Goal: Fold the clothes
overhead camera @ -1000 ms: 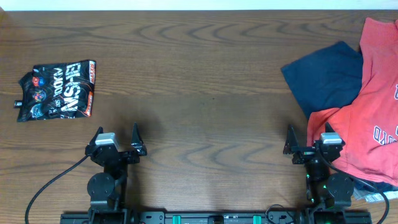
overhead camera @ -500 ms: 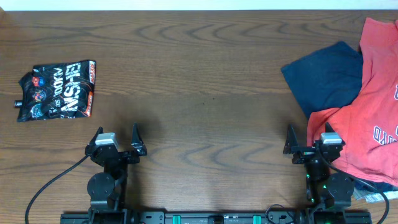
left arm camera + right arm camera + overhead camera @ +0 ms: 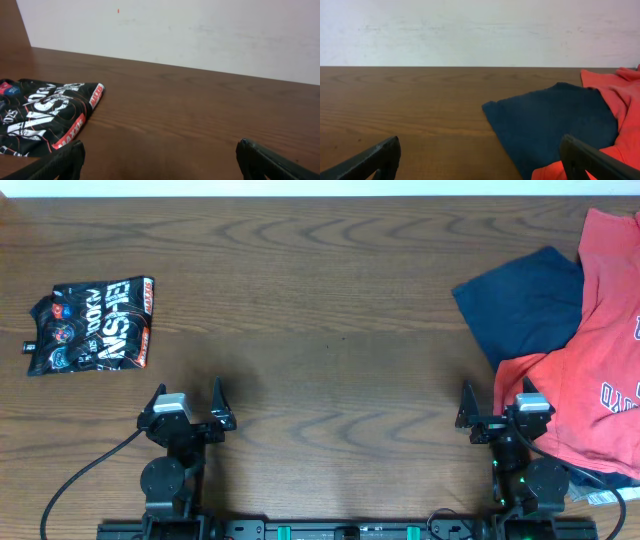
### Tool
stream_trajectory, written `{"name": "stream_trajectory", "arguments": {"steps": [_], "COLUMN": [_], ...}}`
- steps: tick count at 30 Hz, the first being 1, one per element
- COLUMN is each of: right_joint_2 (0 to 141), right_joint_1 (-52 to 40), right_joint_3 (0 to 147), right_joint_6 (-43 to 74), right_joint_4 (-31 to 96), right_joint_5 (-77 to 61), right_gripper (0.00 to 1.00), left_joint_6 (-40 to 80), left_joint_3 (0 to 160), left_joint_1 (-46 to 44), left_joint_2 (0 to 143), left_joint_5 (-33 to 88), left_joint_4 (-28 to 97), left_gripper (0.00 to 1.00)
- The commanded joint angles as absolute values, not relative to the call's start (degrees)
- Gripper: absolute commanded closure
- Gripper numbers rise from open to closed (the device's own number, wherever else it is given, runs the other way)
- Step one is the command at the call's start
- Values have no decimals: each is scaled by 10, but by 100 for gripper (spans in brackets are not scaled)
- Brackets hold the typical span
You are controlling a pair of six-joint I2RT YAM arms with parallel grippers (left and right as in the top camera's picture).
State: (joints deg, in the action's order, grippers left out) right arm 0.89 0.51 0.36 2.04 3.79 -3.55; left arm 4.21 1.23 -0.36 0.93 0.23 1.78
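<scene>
A folded black garment is being shown in the upper left of the overhead frame - one only. White lettering on it is being seen upside down and is not being read with certainty; in the left wrist view its red edge strips seem to read "MAXXIS".

One orange-red T-shirt (image 3: 600,370) is lying crumpled at the right edge of the overhead frame, partly over one navy cloth (image 3: 525,305). Its navy-and-white print is being cut off by the frame edge - no word can be made out.

Two grippers are being counted. The left gripper (image 3: 187,405) and the right gripper (image 3: 503,408) are both being held with fingers wide apart, nothing between them, raised over the brown table (image 3: 340,300).
</scene>
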Motion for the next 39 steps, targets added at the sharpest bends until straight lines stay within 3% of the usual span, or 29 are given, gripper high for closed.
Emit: {"name": "stream_trajectory", "arguments": {"steps": [1, 11, 16, 22, 34, 39], "right_joint_2": [8, 8, 11, 48, 442, 619], "right_joint_1": [-2, -2, -2, -2, 41, 88], "right_joint_3": [3, 3, 7, 87, 380, 464], "right_joint_6": [12, 13, 81, 81, 81, 81], "right_joint_4": [41, 41, 37, 130, 333, 371], "right_joint_5": [-32, -33, -46, 13, 88, 72], "right_gripper": [1, 1, 1, 1, 1, 1], "left_joint_6": [34, 35, 57, 63, 62, 62], "left_joint_3": [3, 3, 5, 92, 401, 450], "left_joint_1": [-1, -1, -1, -1, -1, -1], "left_joint_2": [10, 10, 10, 52, 374, 477], "left_joint_5": [-5, -5, -2, 43, 46, 57], "left_joint_4": [42, 42, 39, 157, 352, 384], "left_gripper": [2, 2, 2, 2, 2, 2]}}
